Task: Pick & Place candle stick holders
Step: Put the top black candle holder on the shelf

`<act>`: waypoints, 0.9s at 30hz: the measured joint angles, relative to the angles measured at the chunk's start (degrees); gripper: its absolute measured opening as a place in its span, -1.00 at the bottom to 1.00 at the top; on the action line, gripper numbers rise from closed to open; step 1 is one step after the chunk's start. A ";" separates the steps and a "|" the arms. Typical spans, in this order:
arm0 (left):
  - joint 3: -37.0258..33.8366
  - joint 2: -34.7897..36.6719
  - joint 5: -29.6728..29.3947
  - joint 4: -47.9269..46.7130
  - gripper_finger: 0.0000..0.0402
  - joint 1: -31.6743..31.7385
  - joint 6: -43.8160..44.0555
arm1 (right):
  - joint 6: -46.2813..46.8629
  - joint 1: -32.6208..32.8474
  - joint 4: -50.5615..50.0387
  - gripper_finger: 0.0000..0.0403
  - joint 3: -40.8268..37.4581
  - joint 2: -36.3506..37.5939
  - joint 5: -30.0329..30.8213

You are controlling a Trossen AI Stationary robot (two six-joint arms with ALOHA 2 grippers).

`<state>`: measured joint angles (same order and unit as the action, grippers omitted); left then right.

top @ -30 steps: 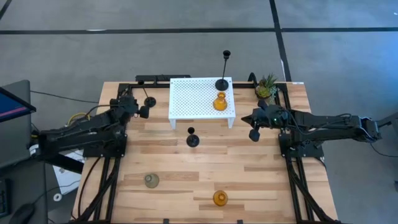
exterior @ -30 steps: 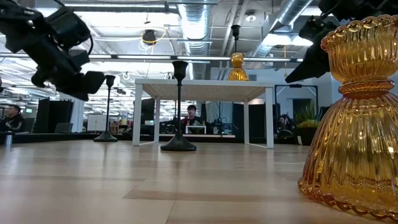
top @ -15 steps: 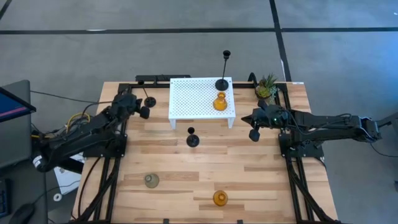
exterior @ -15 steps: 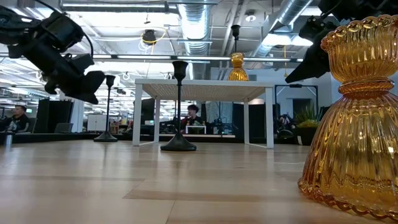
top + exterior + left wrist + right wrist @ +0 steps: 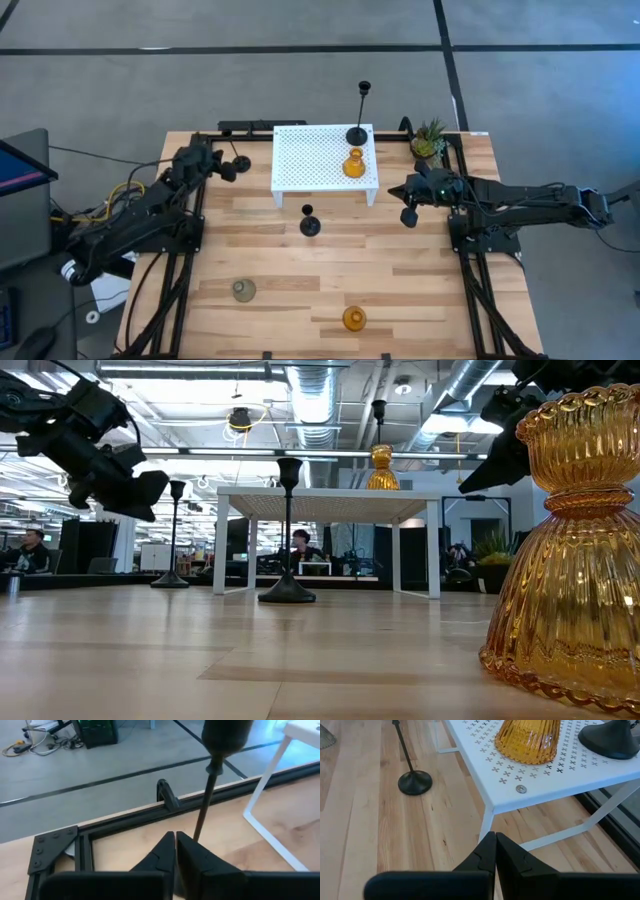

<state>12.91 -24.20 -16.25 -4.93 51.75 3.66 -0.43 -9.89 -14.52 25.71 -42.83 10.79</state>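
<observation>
A white perforated stand [image 5: 322, 155] carries an amber glass holder [image 5: 353, 164] and a tall black candlestick [image 5: 357, 132]. Left of the stand hovers the left pincer [image 5: 226, 169]; right of it, the right pincer [image 5: 407, 211].
</observation>
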 joint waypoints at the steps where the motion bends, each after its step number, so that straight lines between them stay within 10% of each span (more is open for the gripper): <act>1: 0.00 -0.22 0.16 0.01 -0.86 0.00 0.00 | 0.00 0.00 0.00 -1.00 0.00 0.00 0.00; 17: 0.00 -13.41 0.40 6.82 0.20 -1.85 3.31 | -0.11 0.00 0.00 -1.00 -0.02 0.00 0.00; 27: 0.00 -15.53 -0.44 17.18 0.49 -2.57 5.71 | -0.09 0.00 0.07 -1.00 -0.02 -0.02 0.00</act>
<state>12.91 -39.74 -16.69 12.25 49.17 9.37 -0.51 -9.89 -14.46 25.69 -42.85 10.79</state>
